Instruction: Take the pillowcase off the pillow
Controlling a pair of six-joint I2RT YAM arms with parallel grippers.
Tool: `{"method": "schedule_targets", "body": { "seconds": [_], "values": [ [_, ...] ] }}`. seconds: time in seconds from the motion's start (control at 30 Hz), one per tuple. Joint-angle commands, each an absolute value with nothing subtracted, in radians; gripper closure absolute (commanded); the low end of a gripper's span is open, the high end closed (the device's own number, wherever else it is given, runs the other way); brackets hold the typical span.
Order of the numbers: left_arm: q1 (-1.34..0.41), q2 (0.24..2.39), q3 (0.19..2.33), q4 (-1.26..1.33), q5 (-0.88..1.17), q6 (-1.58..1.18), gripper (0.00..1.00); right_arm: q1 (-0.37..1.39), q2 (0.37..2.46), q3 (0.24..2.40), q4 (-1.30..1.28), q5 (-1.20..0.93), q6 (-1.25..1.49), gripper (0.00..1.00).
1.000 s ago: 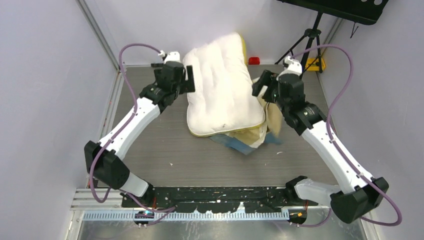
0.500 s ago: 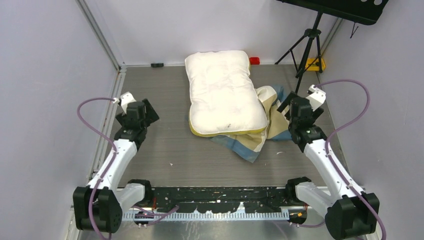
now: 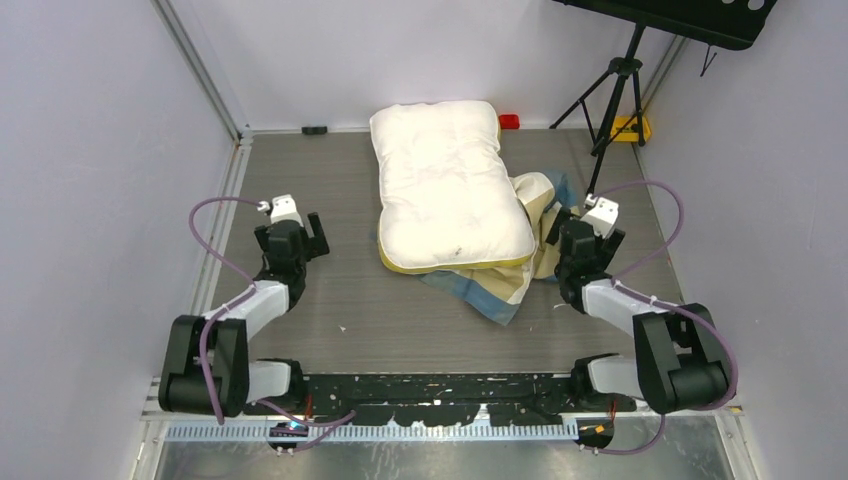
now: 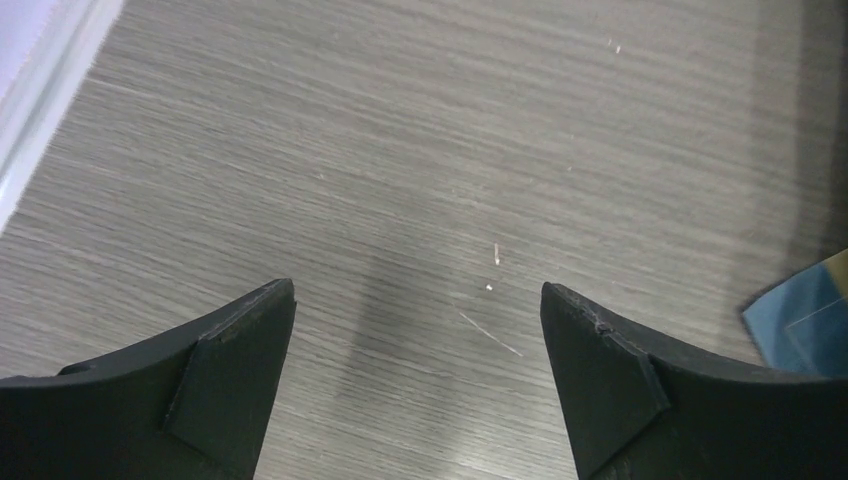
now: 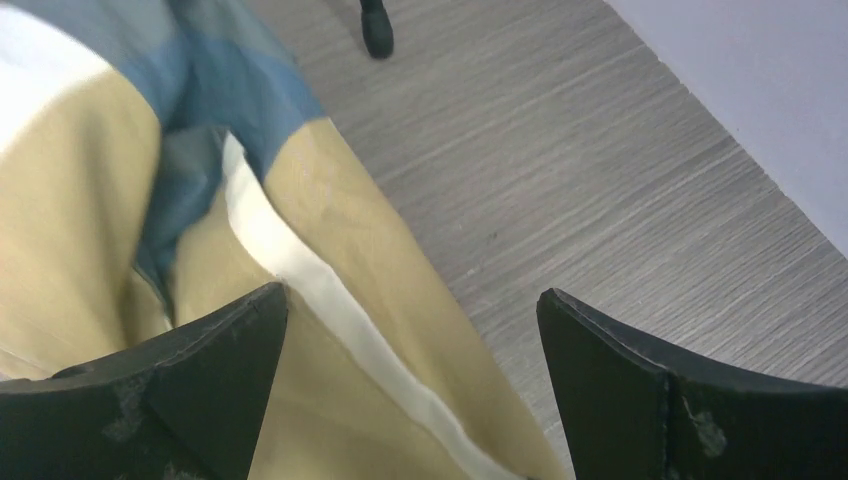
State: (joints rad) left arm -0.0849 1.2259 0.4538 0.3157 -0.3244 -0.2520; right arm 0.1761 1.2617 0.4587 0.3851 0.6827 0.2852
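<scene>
The cream-white pillow (image 3: 445, 185) lies flat on the table at the back centre, bare of cover. The checked pillowcase (image 3: 525, 262) lies crumpled under its near and right edges, spreading right; its tan, blue and white folds (image 5: 150, 200) fill the left of the right wrist view, and a blue corner (image 4: 805, 320) shows at the right edge of the left wrist view. My left gripper (image 3: 291, 238) (image 4: 418, 300) is open over bare table, left of the pillow. My right gripper (image 3: 567, 238) (image 5: 412, 300) is open, nothing held, above the pillowcase's right edge.
A tripod (image 3: 612, 95) stands at the back right, one foot (image 5: 375, 30) visible near the fabric. A small red object (image 3: 509, 121) and a yellow object (image 3: 627, 128) sit by the back wall. Grey walls close in left, back and right.
The pillow was held up between both grippers, then dropped flat. Both arms pulled back toward their bases and folded low, the left beside the pillow, the right over the pillowcase edge.
</scene>
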Motion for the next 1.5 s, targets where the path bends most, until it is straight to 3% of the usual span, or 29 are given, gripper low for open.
{"method": "schedule_targets", "body": {
  "seconds": [0.0,0.17,0.27,0.33,0.37,0.6,0.83,0.87,0.9,0.93,1.0,1.13,1.17,1.2,1.47],
  "values": [
    [-0.088,1.319,0.414,0.560,-0.277,-0.151,0.08,0.169,1.288,0.384,0.805,0.642,0.123,0.00],
    [-0.086,1.359,0.398,0.672,-0.271,-0.101,0.14,0.168,1.339,0.461,0.641,0.587,0.080,0.00],
    [-0.087,1.369,0.421,0.633,-0.295,-0.104,0.14,0.169,1.350,0.384,0.764,0.567,0.069,0.01],
    [-0.086,1.387,0.433,0.634,-0.337,-0.114,0.28,0.166,1.406,0.345,0.900,0.607,0.063,0.00],
    [-0.086,1.387,0.438,0.618,-0.361,-0.125,0.30,0.167,1.429,0.326,0.957,0.624,0.062,0.00],
    [-0.086,1.472,0.306,0.988,-0.320,-0.060,0.25,0.131,1.504,0.317,1.019,0.612,0.110,0.00],
    [-0.087,1.529,0.352,0.927,-0.105,0.025,0.26,0.084,1.582,0.309,1.092,0.519,0.118,0.00],
    [-0.088,1.544,0.348,0.964,-0.112,0.026,0.22,0.081,1.565,0.312,1.058,0.510,0.132,0.00],
    [-0.088,1.552,0.342,0.990,-0.120,0.025,0.03,0.076,1.557,0.321,1.020,0.499,0.139,0.01],
    [-0.088,1.546,0.344,0.974,-0.124,0.021,0.01,0.069,1.570,0.325,1.033,0.490,0.137,0.00],
    [-0.087,1.543,0.356,0.945,-0.142,0.015,0.00,0.058,1.563,0.334,1.009,0.479,0.150,0.02],
    [-0.088,1.547,0.357,0.953,-0.147,0.014,0.00,0.034,1.561,0.340,0.991,0.456,0.169,0.15],
    [-0.088,1.548,0.357,0.953,-0.147,0.015,0.00,0.034,1.562,0.337,0.999,0.456,0.168,0.06],
    [-0.088,1.548,0.357,0.953,-0.147,0.015,0.00,0.034,1.562,0.336,1.003,0.456,0.166,0.05],
    [-0.087,1.546,0.354,0.954,-0.146,0.013,0.00,0.034,1.561,0.335,1.003,0.449,0.162,0.05]
  ]
}}
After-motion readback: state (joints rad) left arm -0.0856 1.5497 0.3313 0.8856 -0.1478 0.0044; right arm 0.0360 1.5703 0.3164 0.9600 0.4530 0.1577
